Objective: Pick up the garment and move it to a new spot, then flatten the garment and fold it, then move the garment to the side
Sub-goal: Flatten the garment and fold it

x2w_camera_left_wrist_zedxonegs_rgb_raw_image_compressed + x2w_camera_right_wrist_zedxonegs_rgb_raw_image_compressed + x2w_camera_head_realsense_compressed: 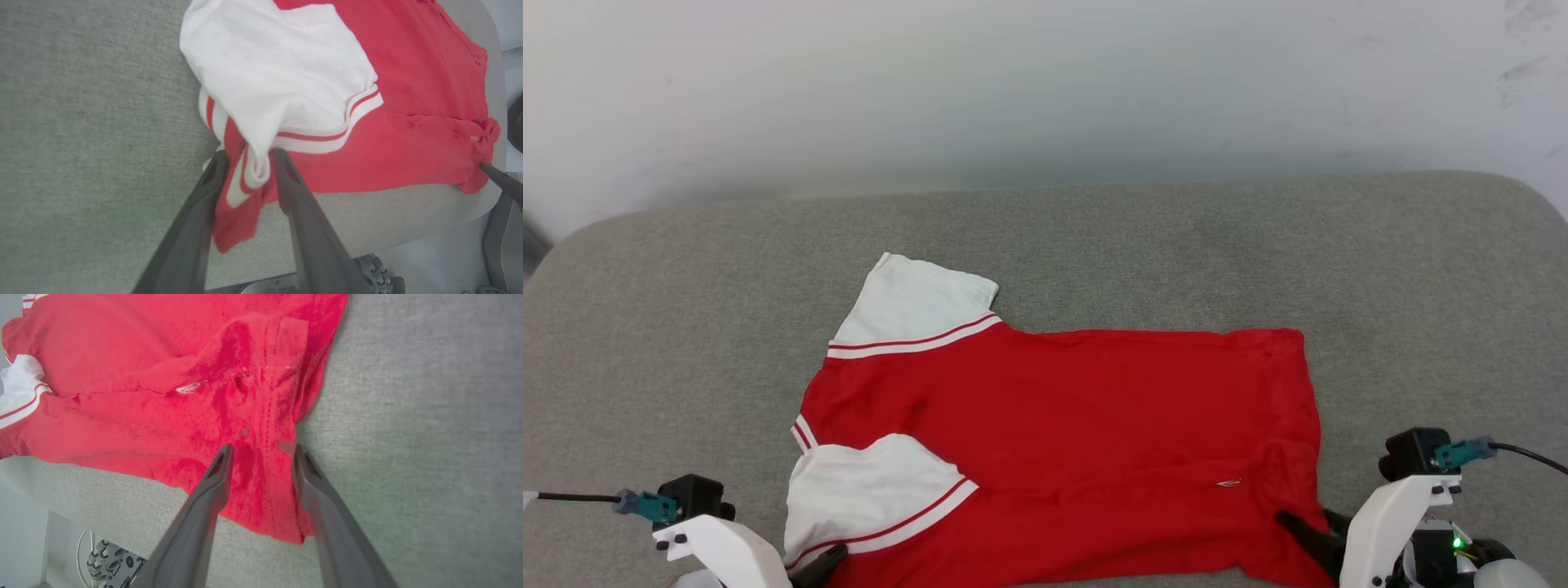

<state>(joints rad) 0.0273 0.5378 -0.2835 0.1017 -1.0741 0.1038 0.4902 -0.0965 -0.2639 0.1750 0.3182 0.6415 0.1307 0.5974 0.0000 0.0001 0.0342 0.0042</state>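
Both left pincer (pixel 247 157) and right pincer (pixel 261 451) open around the garment (pixel 1078 425) on grey upholstery (pixel 1094 245).

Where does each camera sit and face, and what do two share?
Head view: robot's head, forward and down at the red jersey T-shirt with white sleeves on the grey fabric surface; left gripper lower left, right gripper lower right.
Left wrist view: left wrist, along its fingers at the near white sleeve bunched between them.
Right wrist view: right wrist, along its fingers at the red hem corner.
Shared: both wrist views show the small white tag.
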